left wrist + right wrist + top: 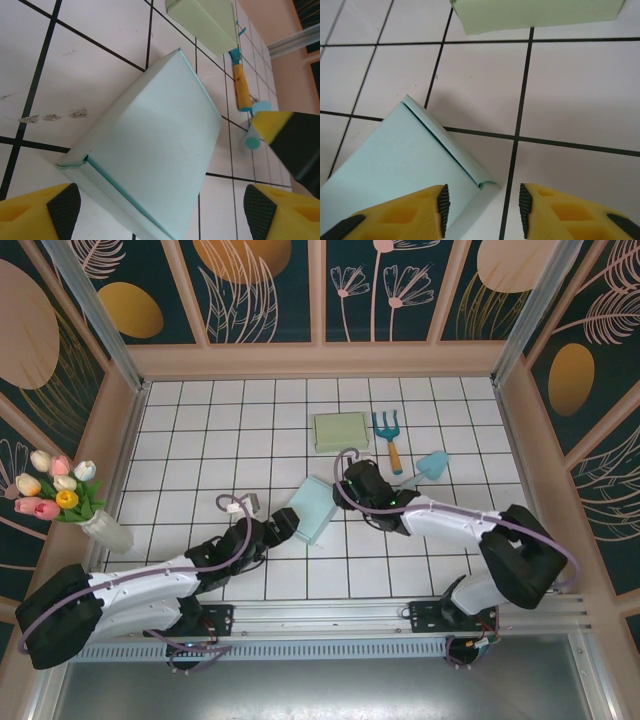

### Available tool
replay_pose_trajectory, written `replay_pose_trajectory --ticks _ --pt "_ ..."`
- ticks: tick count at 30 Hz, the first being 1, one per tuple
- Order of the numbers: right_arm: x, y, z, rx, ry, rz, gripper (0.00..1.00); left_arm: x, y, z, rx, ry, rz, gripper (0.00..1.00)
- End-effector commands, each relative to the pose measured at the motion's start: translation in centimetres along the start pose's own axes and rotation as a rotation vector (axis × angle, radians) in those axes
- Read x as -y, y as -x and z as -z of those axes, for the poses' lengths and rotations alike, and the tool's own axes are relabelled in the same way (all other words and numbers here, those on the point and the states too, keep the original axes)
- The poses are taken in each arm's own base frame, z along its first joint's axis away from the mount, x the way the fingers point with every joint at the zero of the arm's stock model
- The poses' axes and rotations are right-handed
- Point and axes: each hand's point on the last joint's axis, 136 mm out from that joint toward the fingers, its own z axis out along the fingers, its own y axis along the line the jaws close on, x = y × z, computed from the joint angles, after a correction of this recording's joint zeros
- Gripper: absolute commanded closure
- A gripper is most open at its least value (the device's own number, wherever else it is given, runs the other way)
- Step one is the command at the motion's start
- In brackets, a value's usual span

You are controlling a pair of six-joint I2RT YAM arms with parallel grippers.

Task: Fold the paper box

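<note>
Left gripper point(162, 206), right gripper point(483, 202), seemingly flanking paper box point(312, 508)

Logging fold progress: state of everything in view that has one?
blue paper box: closed up, lying on the tiles, not gripped.
green box: closed, lying flat.
left gripper: open, near the blue paper box's end.
right gripper: open, empty.
tulips: upright in their vase.
rake: lying flat.
</note>
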Motion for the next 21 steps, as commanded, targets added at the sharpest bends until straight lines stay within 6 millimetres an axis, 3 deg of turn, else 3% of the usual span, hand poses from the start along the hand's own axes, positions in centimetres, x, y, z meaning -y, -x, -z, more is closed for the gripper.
replay_pose_trajectory --ticks 1,12,21 --pt "-2.1 1.2 -1.0 -0.014 0.111 0.101 0.52 0.4 -0.1 0.1 0.004 -0.038 0.051 0.15" --pt "-2.6 0.5 -5.3 -0.093 0.133 0.142 0.51 -0.4 -1.2 -1.5 -0.034 0.021 0.06 0.16" --pt "-2.4 -0.8 -5.7 -0.123 0.15 0.113 0.52 0.6 -1.8 -3.2 -0.055 0.008 0.07 0.18"
